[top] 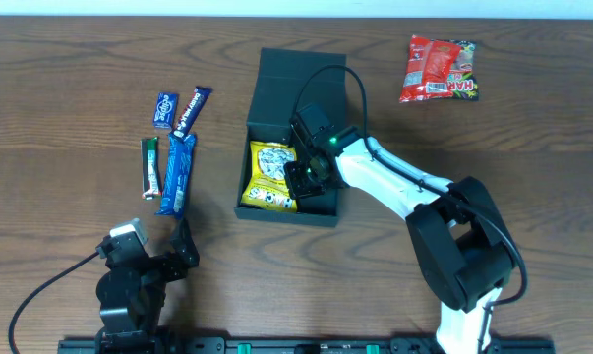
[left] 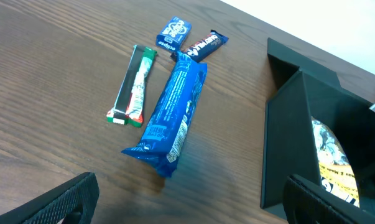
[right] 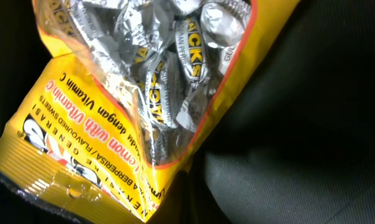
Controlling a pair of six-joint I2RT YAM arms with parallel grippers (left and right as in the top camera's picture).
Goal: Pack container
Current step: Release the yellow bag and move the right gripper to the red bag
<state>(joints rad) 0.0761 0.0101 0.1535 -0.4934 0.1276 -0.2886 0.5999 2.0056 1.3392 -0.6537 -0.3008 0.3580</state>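
Overhead: right tool (top: 307, 180) inside container (top: 288, 217) rim

"Lemon with Vitamin C" on yellow bag (right: 69, 146); "eclipse" on blue box (left: 175, 32)

Overhead: the right gripper (top: 306, 180) covers part of the yellow bag (top: 267, 177), its tips lost in shadow inside the container (top: 276, 88). Left wrist: left fingers (left: 56, 199) and container are cut by frame edges.

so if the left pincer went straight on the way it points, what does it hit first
Probably the near end of the long blue packet, lying just ahead of the open left pincer, though depth is unclear.
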